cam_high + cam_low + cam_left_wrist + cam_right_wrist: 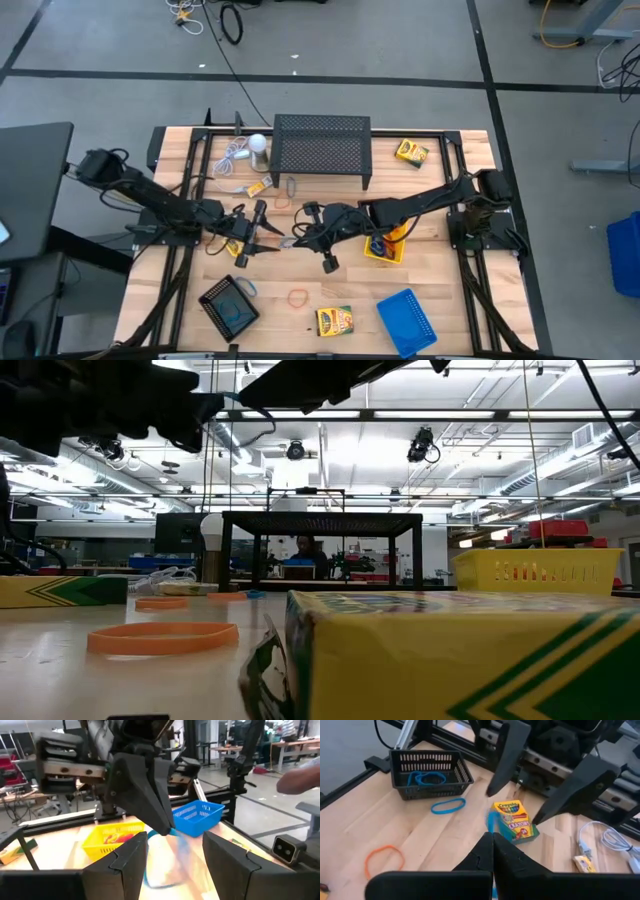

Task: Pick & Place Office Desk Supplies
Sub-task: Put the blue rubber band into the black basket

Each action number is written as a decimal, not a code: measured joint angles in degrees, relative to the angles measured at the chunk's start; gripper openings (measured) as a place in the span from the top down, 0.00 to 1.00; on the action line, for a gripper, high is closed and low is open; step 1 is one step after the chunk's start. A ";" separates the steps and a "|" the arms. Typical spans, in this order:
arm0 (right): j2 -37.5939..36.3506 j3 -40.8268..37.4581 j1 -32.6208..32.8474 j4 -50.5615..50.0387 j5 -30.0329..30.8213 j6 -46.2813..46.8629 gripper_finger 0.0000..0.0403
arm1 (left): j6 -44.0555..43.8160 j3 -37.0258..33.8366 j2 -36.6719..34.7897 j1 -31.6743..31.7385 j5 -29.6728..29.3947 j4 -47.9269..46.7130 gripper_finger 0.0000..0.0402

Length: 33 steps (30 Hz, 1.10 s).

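Wooden desk, supplies scattered, both arms meeting mid-desk. Handoff step, by my read: right tool pinched closed on a blue rubber band, left tool spread open around its other end — next the left must close, the right release. Band blurred, long axis seemingly running tool to tool. Black tray near the front-left corner.

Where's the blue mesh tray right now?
In the high view, the blue tray sits angled at the table's near edge on the right arm's side, just right of a crayon box and below the yellow tray.
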 joint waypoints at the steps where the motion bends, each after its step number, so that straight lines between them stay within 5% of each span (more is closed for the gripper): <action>1: 0.00 0.00 -0.12 0.03 0.07 -0.01 1.00 | -0.04 0.49 0.81 0.23 0.31 -0.04 0.50; 14: 0.00 0.00 -0.23 0.76 0.04 -0.39 1.00 | 1.68 5.10 7.61 0.64 0.59 -0.38 0.53; 18: 0.00 0.00 -0.13 0.72 0.03 -0.39 1.00 | 2.31 5.10 7.61 0.64 -0.78 -0.46 0.63; 24: 0.00 0.00 -0.13 0.28 -0.01 -0.02 1.00 | 3.98 5.08 7.61 0.51 -4.00 -2.45 0.96; 33: 0.00 0.04 -0.13 -0.36 -1.01 -0.34 0.95 | 5.05 5.07 7.14 -1.58 -3.58 -2.79 0.99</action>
